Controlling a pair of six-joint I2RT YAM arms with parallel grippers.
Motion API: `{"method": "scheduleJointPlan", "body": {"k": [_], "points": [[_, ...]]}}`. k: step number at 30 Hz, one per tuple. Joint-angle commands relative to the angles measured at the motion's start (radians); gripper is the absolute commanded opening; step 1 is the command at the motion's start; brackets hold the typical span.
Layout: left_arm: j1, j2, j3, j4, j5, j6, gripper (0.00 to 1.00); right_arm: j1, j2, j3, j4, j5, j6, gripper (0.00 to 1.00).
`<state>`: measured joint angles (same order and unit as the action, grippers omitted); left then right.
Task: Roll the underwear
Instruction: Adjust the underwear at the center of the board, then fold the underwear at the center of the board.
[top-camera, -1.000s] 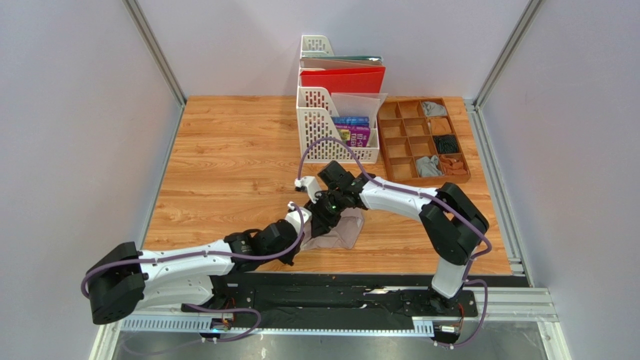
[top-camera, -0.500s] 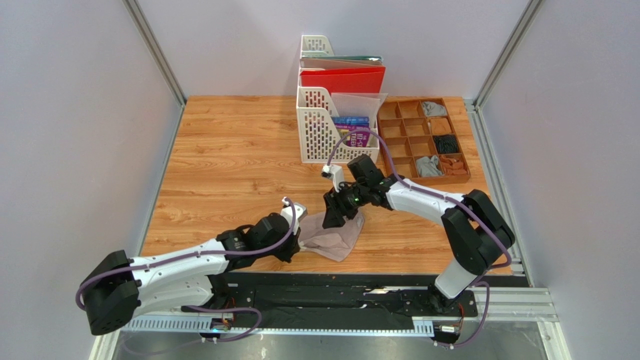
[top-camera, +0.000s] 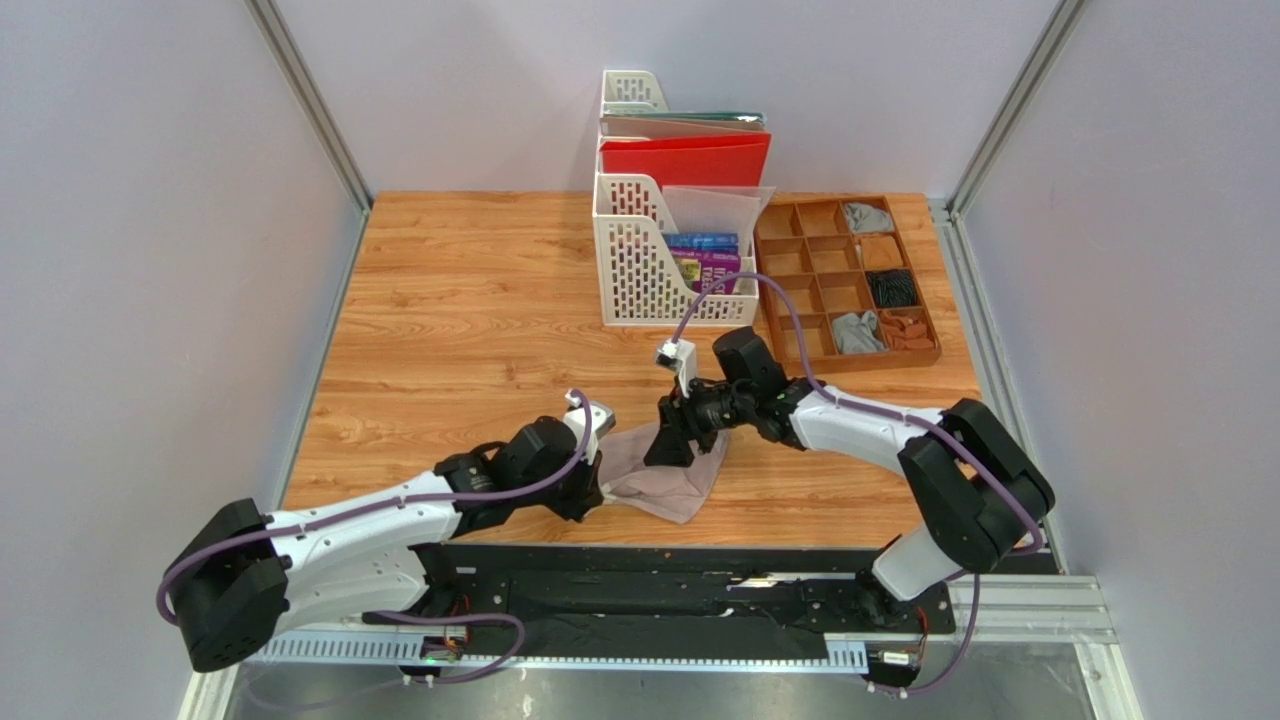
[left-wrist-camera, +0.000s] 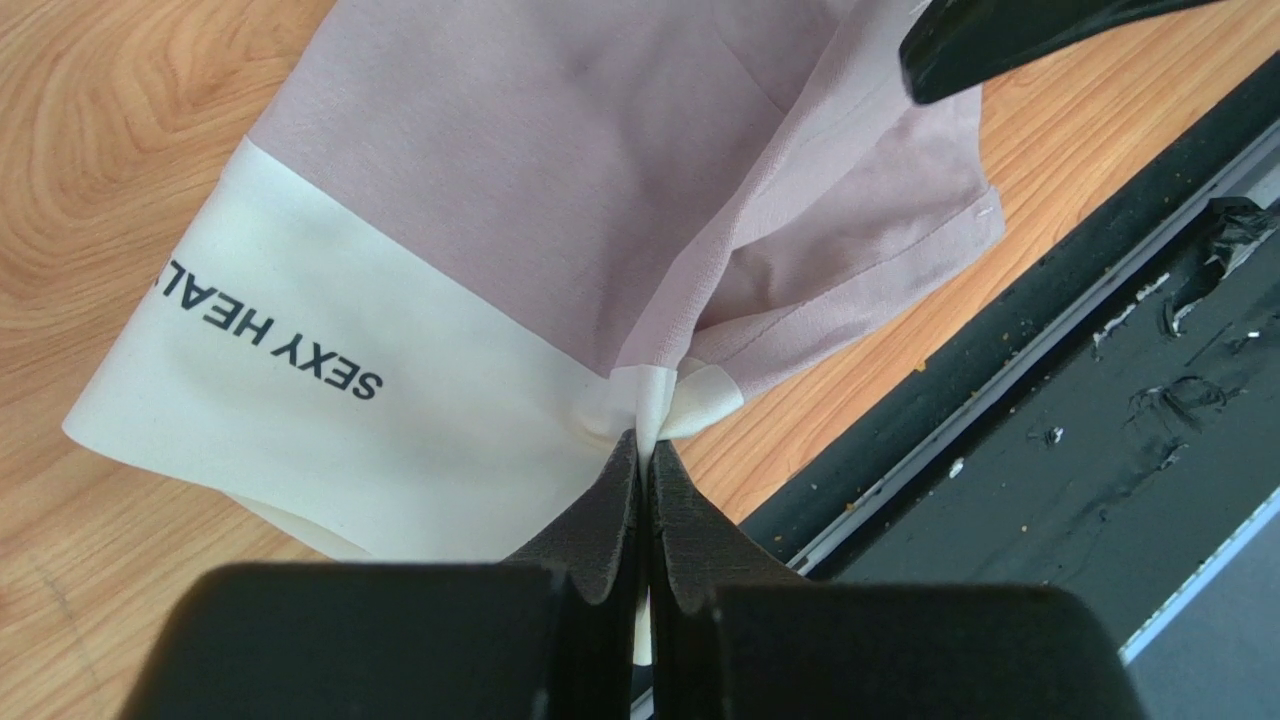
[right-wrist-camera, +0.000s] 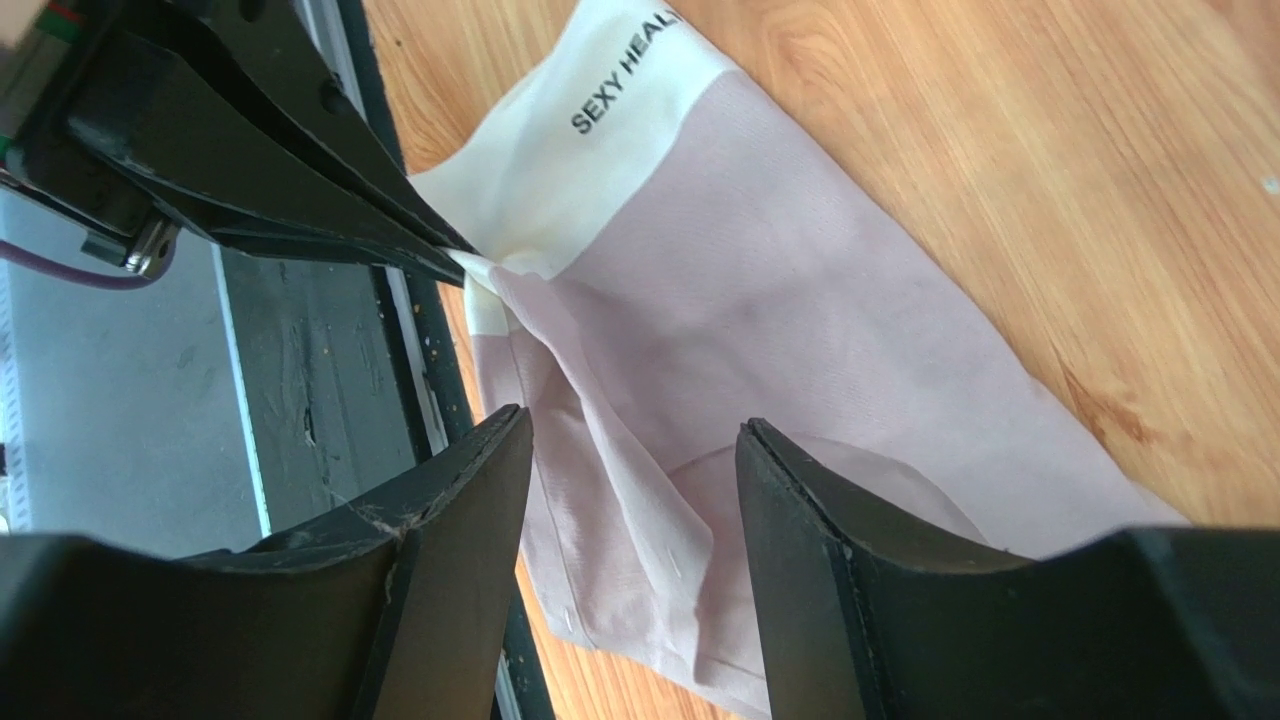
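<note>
The pale pinkish-beige underwear (top-camera: 664, 480) with a cream band lies loosely folded on the wood near the table's front edge. My left gripper (top-camera: 595, 477) is shut on a pinched corner of the cream band (left-wrist-camera: 451, 405), at the cloth's left side; its fingertips (left-wrist-camera: 646, 458) meet on the fabric. My right gripper (top-camera: 676, 440) hovers just above the cloth's far side, open, nothing between its fingers (right-wrist-camera: 466, 495). In the right wrist view the pink fabric (right-wrist-camera: 781, 330) spreads below the open jaws, and the left gripper's fingers (right-wrist-camera: 301, 180) show at the upper left.
White file racks (top-camera: 669, 263) with a red folder stand at the back middle. A wooden compartment tray (top-camera: 781, 281) holding several rolled cloth pieces sits at the back right. A black rail (top-camera: 721, 578) runs along the near table edge, just beyond the cloth.
My right gripper has opened, let go of the cloth and shifted slightly to the right. The left gripper has stayed nearly in place, still pinching the band. The cloth now lies flatter.
</note>
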<state>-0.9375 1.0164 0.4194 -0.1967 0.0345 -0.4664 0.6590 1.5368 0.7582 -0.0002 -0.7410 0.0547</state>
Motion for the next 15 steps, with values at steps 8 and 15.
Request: {"method": "scheduleJointPlan", "body": {"k": [8,15], "points": [[0.011,-0.013,0.035,0.000,0.025,0.002,0.00,0.039,0.106,0.062,0.085,-0.080,-0.039,0.57],[0.040,-0.006,0.038,-0.004,0.038,-0.014,0.00,0.094,0.123,0.059,0.063,-0.101,-0.049,0.54]]}}
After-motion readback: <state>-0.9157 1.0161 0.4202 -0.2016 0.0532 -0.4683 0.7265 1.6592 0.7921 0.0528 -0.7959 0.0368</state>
